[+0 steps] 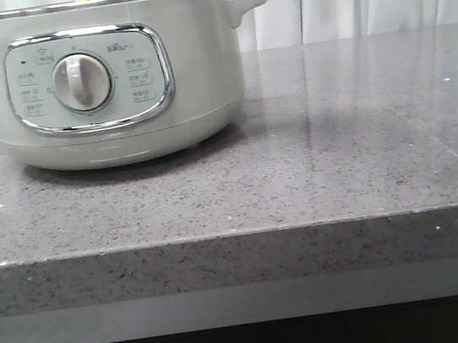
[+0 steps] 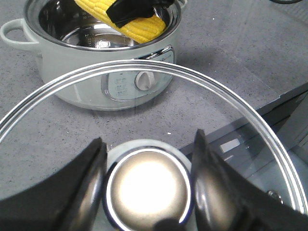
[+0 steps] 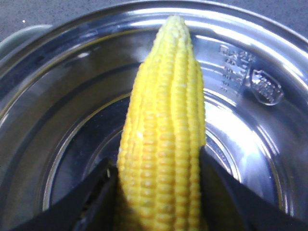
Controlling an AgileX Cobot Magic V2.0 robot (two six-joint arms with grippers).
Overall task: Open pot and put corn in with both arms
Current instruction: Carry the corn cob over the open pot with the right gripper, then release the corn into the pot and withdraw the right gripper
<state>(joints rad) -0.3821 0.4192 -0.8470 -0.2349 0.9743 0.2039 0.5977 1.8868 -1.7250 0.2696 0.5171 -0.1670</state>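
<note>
Two arms busy. Right gripper (image 3: 159, 192) pinches the bright yellow corn cob (image 3: 163, 139) across its thick end, jaws pressed on either flank; the cob's long axis runs straight out from the jaws, tip forward. It hangs over the open mouth of the round pale grey-green electric pot (image 2: 103, 53), above the shiny steel inner bowl (image 3: 250, 144), apparently not touching it. The bowl looks empty otherwise. Left gripper (image 2: 147, 187) holds the clear glass steel-rimmed lid (image 2: 226, 96) by its round metal knob (image 2: 147, 190), jaws closed either side, off the pot toward the near edge of the grey speckled desk (image 1: 338, 156). Next move is likely lowering and release; right arm is nearer.
</note>
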